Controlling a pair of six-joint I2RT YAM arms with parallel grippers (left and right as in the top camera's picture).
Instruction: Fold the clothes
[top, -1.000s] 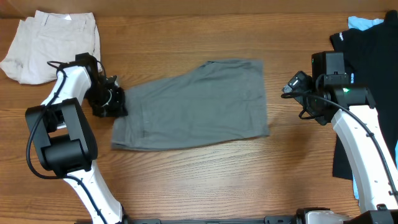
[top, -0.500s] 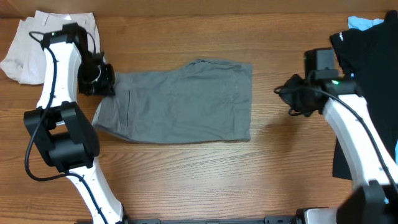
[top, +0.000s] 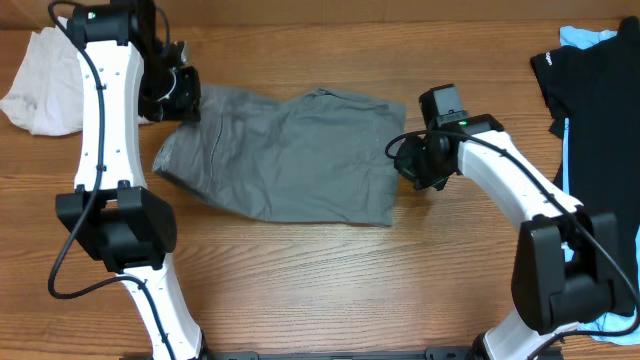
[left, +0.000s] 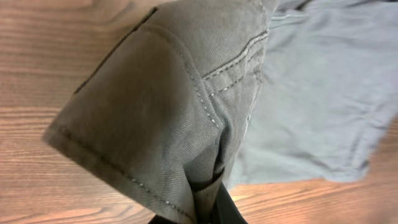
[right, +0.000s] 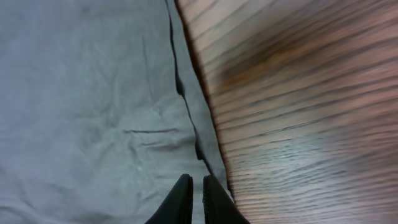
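Note:
The medium-grey shorts (top: 290, 155) lie spread across the middle of the table. My left gripper (top: 183, 98) is shut on their far-left corner and holds it lifted. In the left wrist view that corner (left: 168, 106) hangs bunched, showing seams, and runs into my left gripper (left: 214, 199). My right gripper (top: 402, 160) is at the shorts' right edge. In the right wrist view my right gripper (right: 196, 186) is shut, nothing visible between its fingers, over the grey fabric (right: 87, 106) beside the hem.
Cream shorts (top: 35, 90) lie crumpled at the far left corner. A black garment (top: 600, 130) covers the right side, with light-blue cloth (top: 585, 37) behind it. Bare wooden table (top: 330, 290) runs along the near side.
My left gripper moved away and up with the shorts' corner, dragging the shorts left. My right arm swung left to the shorts' right edge and its jaws closed.

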